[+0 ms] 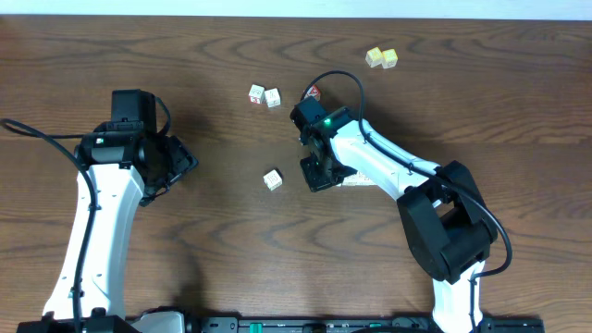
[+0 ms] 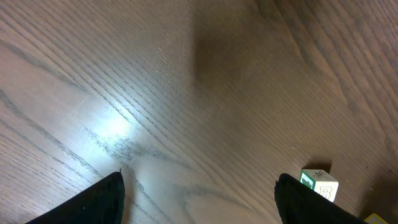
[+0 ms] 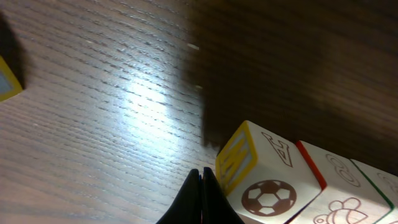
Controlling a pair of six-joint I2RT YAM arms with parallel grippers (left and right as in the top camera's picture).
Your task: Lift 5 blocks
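Note:
Three whitish picture blocks lie loose on the table: two side by side (image 1: pixel 256 93) (image 1: pixel 272 97) at the back and one (image 1: pixel 272 179) in the middle. A row of blocks (image 1: pixel 356 179) lies partly under my right arm. Up close it shows a football block (image 3: pixel 264 183), then a red-edged one (image 3: pixel 329 180) and a green-edged one (image 3: pixel 380 186). My right gripper (image 3: pixel 202 194) is shut and empty, its tips just left of the football block. My left gripper (image 1: pixel 181 166) stands open and empty over bare wood, with a green-pictured block (image 2: pixel 320 184) beyond its right finger.
Two pale yellow cubes (image 1: pixel 381 58) sit at the back right. A cube with a red-and-white top (image 1: pixel 314 92) lies just behind my right wrist. Another yellow-edged block (image 3: pixel 7 79) shows at the left edge of the right wrist view.

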